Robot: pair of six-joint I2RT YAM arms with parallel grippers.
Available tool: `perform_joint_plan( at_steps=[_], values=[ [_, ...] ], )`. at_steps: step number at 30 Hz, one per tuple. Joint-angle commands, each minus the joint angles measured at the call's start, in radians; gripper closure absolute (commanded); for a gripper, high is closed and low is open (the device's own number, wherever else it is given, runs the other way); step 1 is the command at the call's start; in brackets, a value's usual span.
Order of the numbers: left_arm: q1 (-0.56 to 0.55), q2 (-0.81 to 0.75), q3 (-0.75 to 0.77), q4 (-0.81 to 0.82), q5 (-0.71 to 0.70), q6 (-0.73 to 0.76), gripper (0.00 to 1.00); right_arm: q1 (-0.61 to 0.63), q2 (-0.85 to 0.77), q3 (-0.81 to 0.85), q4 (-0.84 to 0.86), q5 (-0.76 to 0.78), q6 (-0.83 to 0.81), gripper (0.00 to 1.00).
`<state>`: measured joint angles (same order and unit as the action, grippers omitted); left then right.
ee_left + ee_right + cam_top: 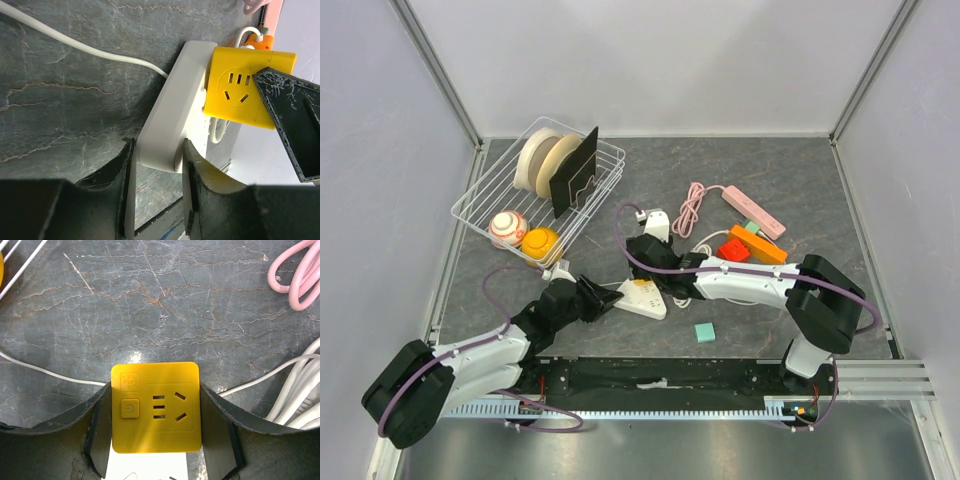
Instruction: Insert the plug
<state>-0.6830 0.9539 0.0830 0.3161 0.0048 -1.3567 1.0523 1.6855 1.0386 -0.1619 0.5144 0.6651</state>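
Observation:
A yellow cube plug (156,407) with a socket face and a power button sits between my right gripper's (155,390) fingers, which are shut on its two sides. The cube rests against the top face of a white power strip (170,125); in the left wrist view the cube (245,87) shows with a black right finger (295,125) beside it. My left gripper (157,145) is shut on the strip's near end. In the top view the left gripper (605,298) is at the strip's left corner and the right gripper (655,265) over its back part; the cube is partly hidden there.
A wire basket (480,195) at the back left holds plates, a black piece and two bowls. A pink power strip (753,211) with its coiled cable, orange and red blocks (750,247), a teal block (704,332) and white cables (295,385) lie around.

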Motion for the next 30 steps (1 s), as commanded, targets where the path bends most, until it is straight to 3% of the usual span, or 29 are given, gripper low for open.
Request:
perform_joint_plan(
  at_steps=[1,9,19,25,30],
  values=[
    [-0.012,0.045,0.009,-0.078,-0.026,0.011,0.98,0.071,0.164,-0.062,-0.336,-0.277,0.09,1.0],
    [-0.012,0.025,-0.046,-0.06,-0.045,-0.038,0.98,0.071,0.184,-0.09,-0.341,-0.33,0.102,1.0],
    [-0.01,0.002,0.004,-0.117,-0.072,-0.035,0.98,0.095,0.241,-0.078,-0.384,-0.361,0.091,1.0],
    [-0.003,-0.032,0.067,-0.216,-0.13,0.059,0.98,0.098,0.295,-0.049,-0.39,-0.393,0.085,1.0],
    [0.023,-0.017,-0.021,-0.08,-0.095,-0.056,0.98,0.097,0.292,-0.069,-0.352,-0.462,0.083,1.0]
  ],
)
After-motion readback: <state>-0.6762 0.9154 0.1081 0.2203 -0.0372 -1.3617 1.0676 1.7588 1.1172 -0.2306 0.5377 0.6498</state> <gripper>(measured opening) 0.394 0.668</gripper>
